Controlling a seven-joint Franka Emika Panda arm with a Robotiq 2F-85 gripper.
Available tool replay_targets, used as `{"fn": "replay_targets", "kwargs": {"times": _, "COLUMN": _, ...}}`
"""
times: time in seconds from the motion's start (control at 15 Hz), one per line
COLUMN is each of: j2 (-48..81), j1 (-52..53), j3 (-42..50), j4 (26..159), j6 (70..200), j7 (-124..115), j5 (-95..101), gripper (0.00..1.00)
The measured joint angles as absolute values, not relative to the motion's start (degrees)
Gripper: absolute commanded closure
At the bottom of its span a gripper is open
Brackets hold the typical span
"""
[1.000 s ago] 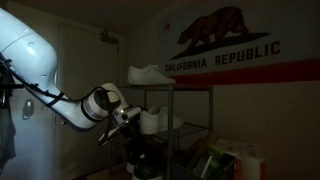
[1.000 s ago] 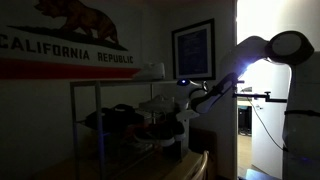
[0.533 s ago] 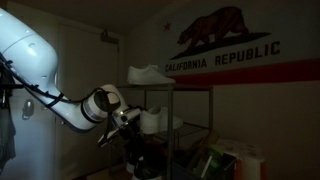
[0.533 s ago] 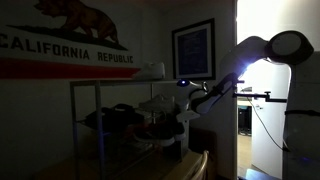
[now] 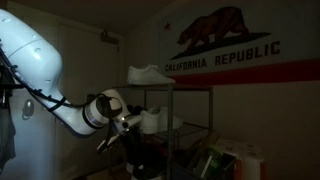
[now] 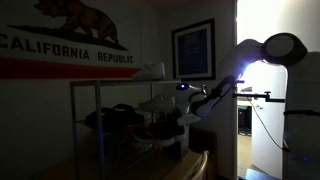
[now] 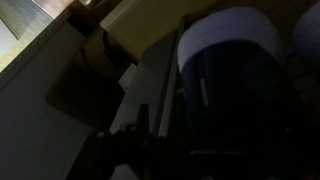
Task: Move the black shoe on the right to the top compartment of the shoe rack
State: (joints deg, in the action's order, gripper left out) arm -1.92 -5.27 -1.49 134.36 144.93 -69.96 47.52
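Fingers (image 5: 131, 123) at the shoe rack's (image 5: 192, 89) lower tier
Still almost fully open; the black shoe (image 7: 235, 90) sits just ahead.

White rounded arm (image 5: 28, 55); dark joint rings; black cable (image 6: 256, 120).

Wire shoe rack (image 6: 100, 82) on the dim floor (image 6: 48, 168)

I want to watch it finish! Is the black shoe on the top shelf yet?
Not yet. Done: the gripper is down at the side of the shoe rack, close to the black shoe. In hand: starting to close on it, with the gripper still almost fully open. Left: lifting the shoe and setting it on the top tier, where only a white sneaker shows.
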Motion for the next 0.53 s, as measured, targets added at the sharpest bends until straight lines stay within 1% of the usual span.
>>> {"fn": "replay_targets", "kwargs": {"times": 0.4, "j2": -1.9, "j1": -4.9, "j3": -1.4, "j4": 134.4, "j6": 144.9, "j7": -69.9, "j5": 47.2, "gripper": 0.82}}
{"fn": "replay_targets", "kwargs": {"times": 0.53, "j2": -1.9, "j1": -4.6, "j3": -1.4, "j4": 134.4, "j6": 144.8, "j7": -69.6, "j5": 46.8, "gripper": 0.94}}
